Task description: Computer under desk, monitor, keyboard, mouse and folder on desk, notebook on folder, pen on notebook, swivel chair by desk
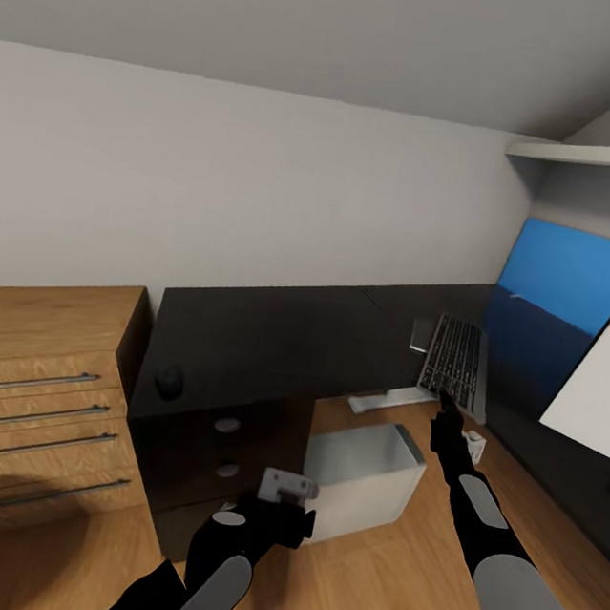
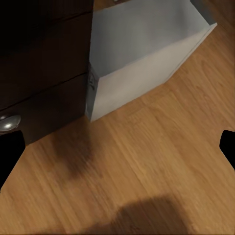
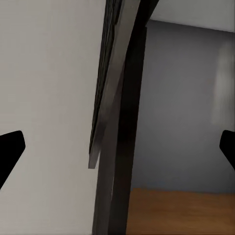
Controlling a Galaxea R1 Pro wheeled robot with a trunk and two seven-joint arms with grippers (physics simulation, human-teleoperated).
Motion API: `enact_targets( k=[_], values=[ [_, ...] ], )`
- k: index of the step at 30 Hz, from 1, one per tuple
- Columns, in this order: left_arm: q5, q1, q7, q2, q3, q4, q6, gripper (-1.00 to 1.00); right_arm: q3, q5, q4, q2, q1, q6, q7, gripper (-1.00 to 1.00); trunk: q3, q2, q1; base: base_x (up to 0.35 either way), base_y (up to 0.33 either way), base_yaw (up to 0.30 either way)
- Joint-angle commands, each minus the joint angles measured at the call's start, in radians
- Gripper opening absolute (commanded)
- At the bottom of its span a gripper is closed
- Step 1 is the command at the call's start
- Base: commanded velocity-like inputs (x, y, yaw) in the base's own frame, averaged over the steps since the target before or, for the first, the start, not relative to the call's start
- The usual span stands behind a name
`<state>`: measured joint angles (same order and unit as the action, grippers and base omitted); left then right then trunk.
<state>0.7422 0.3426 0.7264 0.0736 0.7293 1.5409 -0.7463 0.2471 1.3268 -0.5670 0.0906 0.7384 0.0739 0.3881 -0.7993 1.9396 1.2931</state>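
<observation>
On the dark desk (image 1: 282, 331), far end by the wall, the keyboard (image 1: 454, 363) lies flat w/ its near edge reaching the desk's front edge. Just left of it sits a small dark flat item (image 1: 421, 335), too blurry to name. Monitor (image 1: 559, 310) w/ white screen stands at the right, beside the keyboard. A round black mouse (image 1: 170, 381) sits near the desk's left front corner, well apart from the keyboard. Under the desk, the grey computer (image 1: 359, 476) case rests on the wood floor (image 1: 374, 584), next to the dark drawer unit (image 1: 222, 458) w/ round knobs; same case shows in left wrist view (image 2: 142, 58), beside the drawers (image 2: 44, 73).

Right gripper (image 1: 446, 401) is stretched out to the keyboard's near edge; in right wrist view its fingers (image 3: 11, 149) sit wide apart at the frame edges, open, w/ the keyboard edge (image 3: 110, 83) seen side-on between them, no contact visible. Left gripper (image 1: 293, 506) hangs low in front of the drawers; its fingers (image 2: 10, 154) are also spread, open, holding nothing, over bare floor (image 2: 147, 161).

Wooden dresser (image 1: 33, 394) w/ bar handles stands left of the desk. White shelf (image 1: 595, 153) on the wall upper right.
</observation>
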Motion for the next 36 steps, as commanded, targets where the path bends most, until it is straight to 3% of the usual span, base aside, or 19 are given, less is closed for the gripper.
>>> enact_targets(
  k=[1,30,36],
  values=[
    [0.009,0.001,0.010,0.000,0.004,0.001,-0.001,1.00,0.003,0.010,0.001,0.000,0.001,0.008,0.003,1.00,-0.001,0.000,0.000,0.139,0.000,0.000],
    [0.009,0.001,0.012,0.000,0.018,0.001,0.000,1.00,0.003,0.017,0.001,0.001,0.001,0.007,-0.002,1.00,-0.001,0.000,0.000,0.055,0.000,0.000],
    [0.009,0.001,0.012,0.000,0.018,0.001,0.000,1.00,0.003,0.018,0.001,0.001,0.001,0.007,-0.002,1.00,0.018,-0.042,-0.023,0.000,0.000,0.000]
  ],
)
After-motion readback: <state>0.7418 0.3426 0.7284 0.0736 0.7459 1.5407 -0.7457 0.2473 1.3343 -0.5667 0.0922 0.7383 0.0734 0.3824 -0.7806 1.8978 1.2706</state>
